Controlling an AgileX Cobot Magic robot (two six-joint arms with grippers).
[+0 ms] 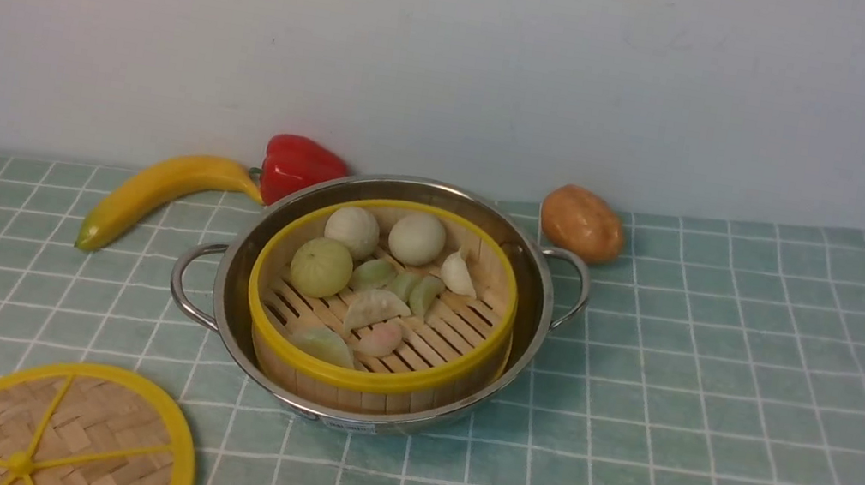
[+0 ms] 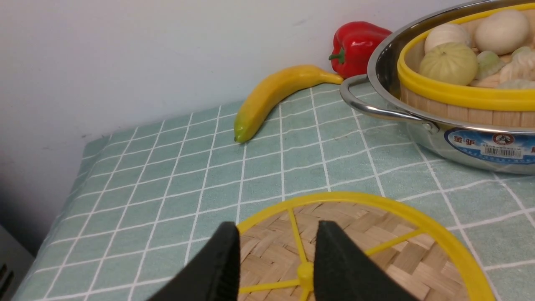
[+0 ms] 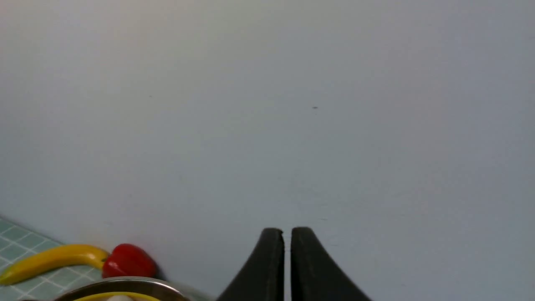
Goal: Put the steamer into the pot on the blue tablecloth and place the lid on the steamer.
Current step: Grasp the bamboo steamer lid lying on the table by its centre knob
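1. My left fingers (image 2: 276,225): apart, holding nothing, poised over the lid (image 1: 82,430), one yellow spoke showing in the gap.
2. Lid: flat on the blue tablecloth (image 1: 718,409), near-left corner, apart from the pot.
3. My right fingers (image 3: 286,230): all but together, a thin slit between them, nothing in them, raised and facing the wall (image 1: 463,48).
4. Pot (image 1: 537,294): mid-cloth, upright.
5. Steamer (image 1: 376,377): inside the pot, uncovered, buns and dumplings (image 1: 354,230) on its slats.
6. Banana (image 1: 154,190), red pepper (image 1: 297,165), brown potato (image 1: 583,223): behind the pot, by the wall.
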